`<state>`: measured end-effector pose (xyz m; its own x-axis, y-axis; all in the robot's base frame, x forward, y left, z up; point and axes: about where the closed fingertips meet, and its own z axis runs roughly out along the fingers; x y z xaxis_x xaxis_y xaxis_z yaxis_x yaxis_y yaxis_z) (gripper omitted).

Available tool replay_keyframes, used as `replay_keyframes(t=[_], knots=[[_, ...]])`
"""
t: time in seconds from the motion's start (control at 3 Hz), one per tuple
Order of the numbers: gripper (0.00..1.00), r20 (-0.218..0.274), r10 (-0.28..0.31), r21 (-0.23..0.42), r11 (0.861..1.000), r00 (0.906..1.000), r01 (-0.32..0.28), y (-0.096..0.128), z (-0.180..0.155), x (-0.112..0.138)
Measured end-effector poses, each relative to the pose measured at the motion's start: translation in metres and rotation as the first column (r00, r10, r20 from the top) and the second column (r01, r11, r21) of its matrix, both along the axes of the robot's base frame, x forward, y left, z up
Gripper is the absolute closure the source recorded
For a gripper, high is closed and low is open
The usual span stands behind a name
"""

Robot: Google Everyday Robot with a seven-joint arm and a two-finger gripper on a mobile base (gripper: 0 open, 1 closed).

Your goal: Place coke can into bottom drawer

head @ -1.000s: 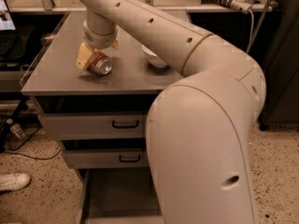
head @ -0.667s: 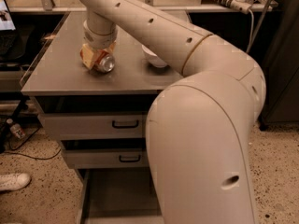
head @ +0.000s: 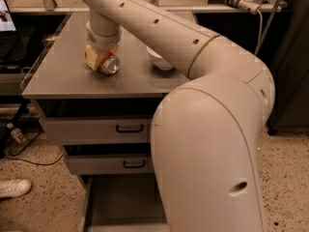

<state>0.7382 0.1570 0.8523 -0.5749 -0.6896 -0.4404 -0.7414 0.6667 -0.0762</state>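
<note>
The coke can (head: 109, 65) lies on its side on the grey cabinet top (head: 63, 76), with its silver end facing the camera. My gripper (head: 100, 58) comes down from above at the end of the big white arm and is shut on the can, a tan finger pad (head: 91, 57) against its left side. The can is still at the level of the cabinet top. The bottom drawer (head: 120, 202) stands pulled open below, its flat grey floor showing, partly hidden by my arm's elbow.
A white bowl (head: 159, 61) sits on the cabinet top right of the can. Two shallower closed drawers with black handles (head: 129, 128) (head: 133, 164) are above the open one. A white shoe (head: 14, 187) and a small bottle (head: 17, 134) are on the floor at left.
The gripper stayed in place and its fingers drew in around the can. The can moved a little right.
</note>
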Motion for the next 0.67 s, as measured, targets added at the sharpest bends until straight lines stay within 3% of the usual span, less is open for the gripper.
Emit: replay_keyframes(t=[0.33,0.67], knots=[[1.00,-0.006,0.003,0.014,1.000,1.0000,-0.003,-0.005,0.000,-0.004],[1.00,-0.004,-0.037,0.032,0.999,0.9993,0.037,-0.023,0.004,-0.022]])
